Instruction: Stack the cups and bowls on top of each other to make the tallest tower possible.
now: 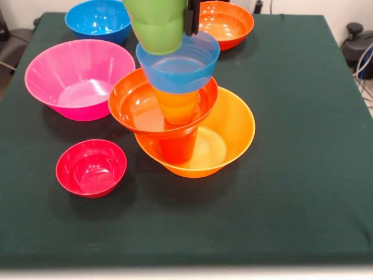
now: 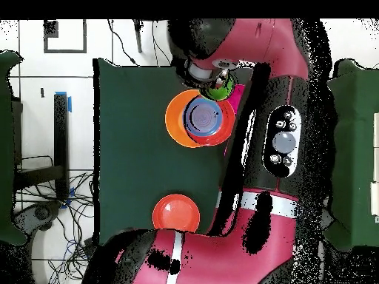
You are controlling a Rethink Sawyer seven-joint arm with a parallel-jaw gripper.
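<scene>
The tower stands mid-table: a wide orange bowl (image 1: 230,131) at the base, a red-orange cup (image 1: 178,147) in it, then a tilted red-orange bowl (image 1: 137,102), an orange cup (image 1: 178,106) and a small blue bowl (image 1: 178,63) on top. My gripper (image 1: 190,17) comes down from the top edge, shut on a light green cup (image 1: 154,26). The cup hangs upright higher than the blue bowl, off its near-left side. In the overhead view the green cup (image 2: 217,93) shows under my gripper (image 2: 217,77), at the edge of the tower (image 2: 178,118). The gripper's second finger is hidden.
A wide pink bowl (image 1: 78,76) stands left of the tower, and a crimson bowl (image 1: 90,168) sits in front of it. A blue bowl (image 1: 98,20) and a red-orange bowl (image 1: 226,23) stand at the far edge. My arm (image 2: 277,133) hides much of the table from overhead.
</scene>
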